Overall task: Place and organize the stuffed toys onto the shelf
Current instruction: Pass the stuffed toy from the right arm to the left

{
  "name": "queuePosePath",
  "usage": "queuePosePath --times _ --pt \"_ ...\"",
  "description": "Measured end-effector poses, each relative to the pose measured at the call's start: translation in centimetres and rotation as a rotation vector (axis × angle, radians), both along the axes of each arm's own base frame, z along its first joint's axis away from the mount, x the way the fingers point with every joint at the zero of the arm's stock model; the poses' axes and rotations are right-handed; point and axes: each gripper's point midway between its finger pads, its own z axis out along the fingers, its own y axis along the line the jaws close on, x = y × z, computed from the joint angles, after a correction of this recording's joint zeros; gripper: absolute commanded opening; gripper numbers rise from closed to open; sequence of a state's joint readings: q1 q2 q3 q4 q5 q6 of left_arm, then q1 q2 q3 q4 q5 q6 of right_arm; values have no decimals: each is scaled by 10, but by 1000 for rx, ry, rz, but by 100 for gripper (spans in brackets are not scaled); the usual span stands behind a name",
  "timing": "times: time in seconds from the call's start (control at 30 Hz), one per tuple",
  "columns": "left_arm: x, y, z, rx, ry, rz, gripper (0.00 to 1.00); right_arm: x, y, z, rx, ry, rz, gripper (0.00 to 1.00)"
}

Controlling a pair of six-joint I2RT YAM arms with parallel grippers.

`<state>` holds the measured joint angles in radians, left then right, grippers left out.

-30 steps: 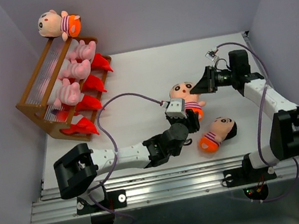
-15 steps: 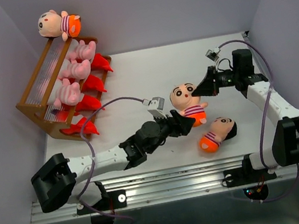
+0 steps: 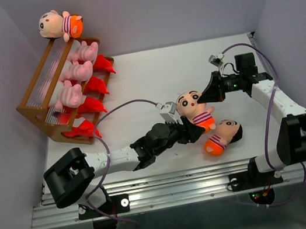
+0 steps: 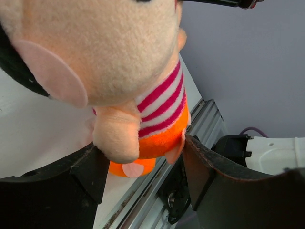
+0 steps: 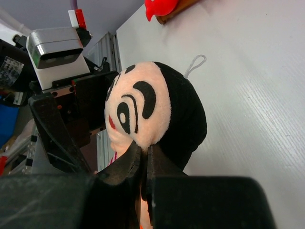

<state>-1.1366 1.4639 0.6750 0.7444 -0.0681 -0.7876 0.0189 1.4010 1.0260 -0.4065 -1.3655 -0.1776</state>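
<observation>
The left claw (image 4: 143,155) had been brought round and spread open astride the upright boy doll (image 3: 190,103) above the bench (image 3: 151,73), its head pinched in the closed right claw (image 3: 208,91); eight toys (image 3: 78,71) were already set on the shelf (image 3: 37,94), and a second doll (image 3: 222,136) was left lying beside.

1. Top external: fixed, high and behind the robot, looking down over the whole table (image 3: 146,74); distant.
2. Left wrist: very near, looking out between its own fingers (image 4: 71,183) at the boy doll (image 4: 114,52) from the side.
3. Right wrist: near, facing that doll's face; all three views share the doll.
</observation>
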Motion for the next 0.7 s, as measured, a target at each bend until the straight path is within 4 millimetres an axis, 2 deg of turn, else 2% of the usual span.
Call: queuePosePath --times 0.13,0.33,0.47,0.5,0.6,0.7 --pt "1 0 -6 10 12 8 66 -2 0 0 3 -2 8 1" --pt "8 2 -6 10 18 51 50 -3 0 2 8 -10 13 1" --pt "10 2 -4 11 14 59 28 -4 0 3 9 -14 15 1" --pt "10 0 -2 10 11 58 19 -4 0 3 10 -15 15 1" --pt "12 -4 0 13 6 57 3 -4 0 4 11 -18 14 3" --pt "14 -5 -2 20 4 60 0 -4 -1 6 10 -31 10 10"
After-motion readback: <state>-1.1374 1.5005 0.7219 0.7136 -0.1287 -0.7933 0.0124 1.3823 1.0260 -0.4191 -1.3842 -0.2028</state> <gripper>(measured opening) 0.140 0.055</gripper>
